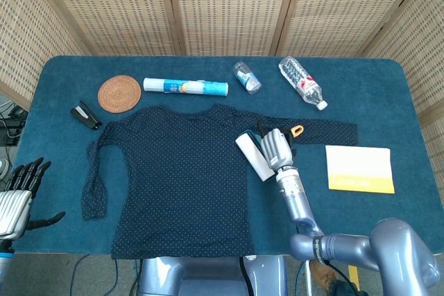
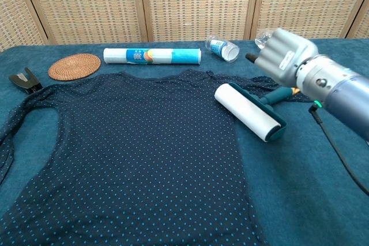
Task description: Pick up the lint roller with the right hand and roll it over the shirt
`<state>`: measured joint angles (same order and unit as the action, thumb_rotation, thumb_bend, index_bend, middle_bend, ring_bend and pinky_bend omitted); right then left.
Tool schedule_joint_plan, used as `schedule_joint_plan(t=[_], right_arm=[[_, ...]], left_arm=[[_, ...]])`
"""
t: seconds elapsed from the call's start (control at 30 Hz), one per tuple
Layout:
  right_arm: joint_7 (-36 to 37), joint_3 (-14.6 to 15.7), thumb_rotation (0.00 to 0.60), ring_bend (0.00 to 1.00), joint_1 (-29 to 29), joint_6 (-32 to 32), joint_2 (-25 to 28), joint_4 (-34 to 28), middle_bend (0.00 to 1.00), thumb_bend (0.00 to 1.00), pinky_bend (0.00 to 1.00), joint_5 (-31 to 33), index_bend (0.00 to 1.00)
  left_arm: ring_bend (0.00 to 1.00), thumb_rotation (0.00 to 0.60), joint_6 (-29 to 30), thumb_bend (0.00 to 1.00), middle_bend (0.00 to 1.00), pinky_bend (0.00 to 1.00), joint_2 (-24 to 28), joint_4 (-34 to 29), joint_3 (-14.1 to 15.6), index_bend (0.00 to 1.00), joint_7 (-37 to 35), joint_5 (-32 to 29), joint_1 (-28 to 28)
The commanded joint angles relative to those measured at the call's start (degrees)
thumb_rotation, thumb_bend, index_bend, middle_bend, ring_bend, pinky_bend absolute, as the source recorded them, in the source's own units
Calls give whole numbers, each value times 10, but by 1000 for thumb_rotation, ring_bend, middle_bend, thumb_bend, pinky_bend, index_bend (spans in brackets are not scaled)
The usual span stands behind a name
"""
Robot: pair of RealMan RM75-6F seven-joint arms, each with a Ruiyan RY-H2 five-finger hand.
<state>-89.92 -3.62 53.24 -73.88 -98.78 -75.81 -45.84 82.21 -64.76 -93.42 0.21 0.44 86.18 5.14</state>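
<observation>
Resting on the shirt point(image 2: 144, 148), the lint roller point(image 2: 249, 111) lies beside the right hand point(image 2: 283, 57), whose grip cannot be told; rolling progress stays unclear.

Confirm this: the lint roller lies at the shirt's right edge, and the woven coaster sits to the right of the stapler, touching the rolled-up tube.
One detail is wrong. The woven coaster does not touch the rolled-up tube; the head view shows bare table cloth between them. The rest holds: the lint roller lies at the right edge of the shirt, and the coaster sits to the right of the stapler.
</observation>
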Motion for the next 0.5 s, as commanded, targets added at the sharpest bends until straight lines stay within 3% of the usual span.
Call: schedule_joint_plan(t=[0.03, 0.2, 0.23, 0.3, 0.37, 0.4, 0.5], right_arm=[[50, 3, 600, 1000, -35, -42, 56, -65, 1000, 156, 1000, -27, 0], [140, 26, 600, 1000, -73, -61, 128, -122, 984, 152, 1000, -88, 0], [222, 39, 600, 1000, -101, -78, 162, -140, 959, 141, 1000, -132, 0], [315, 58, 600, 973, -129, -91, 196, -147, 880, 100, 1000, -188, 0], [411, 72, 600, 866, -163, -113, 227, -158, 732, 38, 963, -228, 0], [445, 78, 600, 730, -177, -116, 240, -167, 598, 11, 850, -236, 0], [516, 90, 600, 217, -211, -118, 275, -199, 171, 0, 322, -244, 0]], left_arm=[[0, 600, 4, 0, 0, 0, 3, 0, 2, 0, -8, 5, -2], [0, 600, 8, 0, 0, 0, 5, 2, 4, 0, -18, 12, -3], [0, 600, 12, 0, 0, 0, 6, 3, 4, 0, -23, 16, -4], [0, 600, 17, 0, 0, 0, 6, 6, 5, 0, -28, 20, -6], [0, 600, 23, 0, 0, 0, 7, 9, 5, 0, -34, 25, -8], [0, 600, 25, 0, 0, 0, 7, 10, 5, 0, -36, 26, -9], [0, 600, 32, 0, 0, 0, 8, 11, 5, 0, -39, 28, -11]])
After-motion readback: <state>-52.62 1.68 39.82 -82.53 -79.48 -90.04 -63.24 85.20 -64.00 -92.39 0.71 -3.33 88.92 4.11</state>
